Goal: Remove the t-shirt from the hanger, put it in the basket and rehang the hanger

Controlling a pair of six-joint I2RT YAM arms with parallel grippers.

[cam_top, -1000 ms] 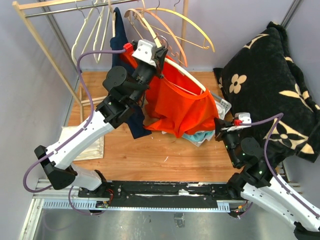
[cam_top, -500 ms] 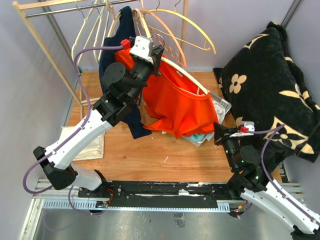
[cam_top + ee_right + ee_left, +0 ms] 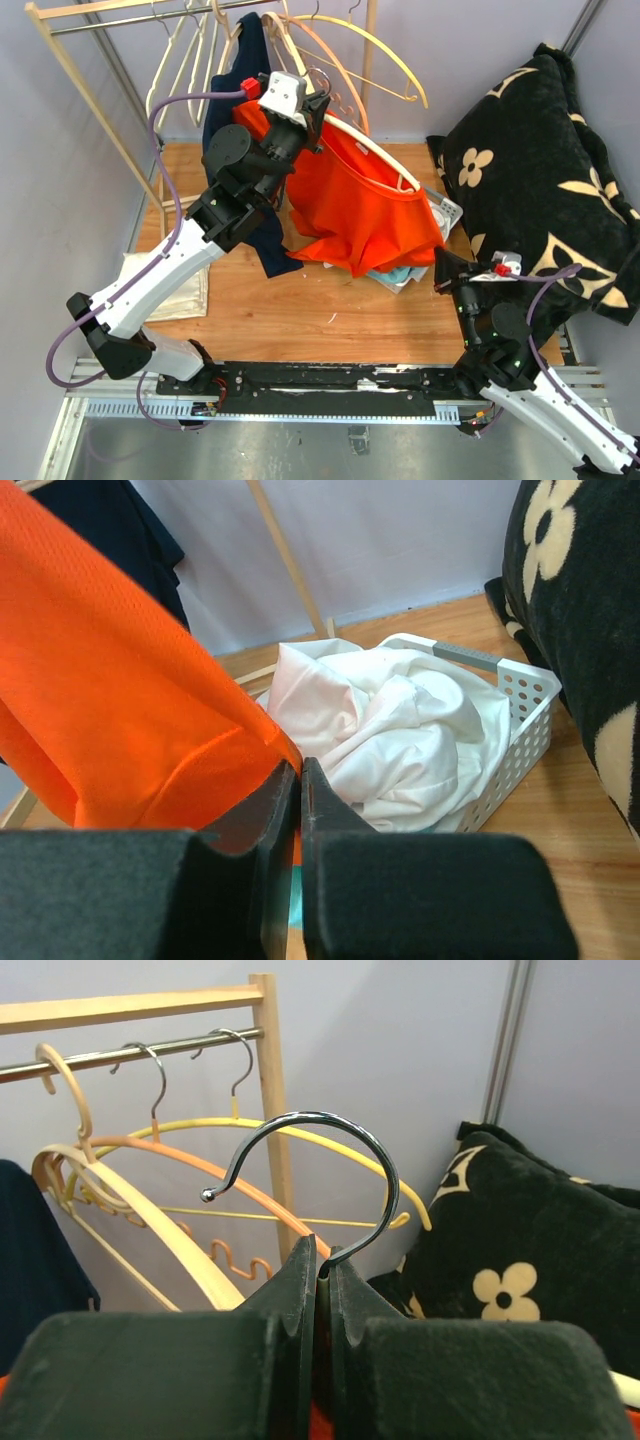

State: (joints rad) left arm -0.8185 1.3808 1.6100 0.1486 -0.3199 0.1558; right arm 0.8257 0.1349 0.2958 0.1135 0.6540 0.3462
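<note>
An orange t-shirt (image 3: 360,205) hangs on a cream hanger (image 3: 385,155), stretched down toward the right. My left gripper (image 3: 308,108) is shut on the hanger's neck, just below its chrome hook (image 3: 335,1145), which rises from between the left gripper (image 3: 322,1260) fingers. My right gripper (image 3: 440,262) is low at the shirt's right corner, shut on the hem. In the right wrist view the orange t-shirt (image 3: 110,710) runs into the closed right gripper (image 3: 298,770). The hanger's left end is hidden behind my left arm.
A wooden rack (image 3: 80,90) at the back holds several empty hangers (image 3: 350,50) and a navy garment (image 3: 250,60). A white basket (image 3: 520,710) of white cloth (image 3: 400,740) sits under the shirt. A black flowered blanket (image 3: 540,170) fills the right side. A folded cream cloth (image 3: 190,290) lies at the left.
My right gripper has moved down and to the right with the hem, drawing the shirt out. My left gripper has held the hanger almost still.
</note>
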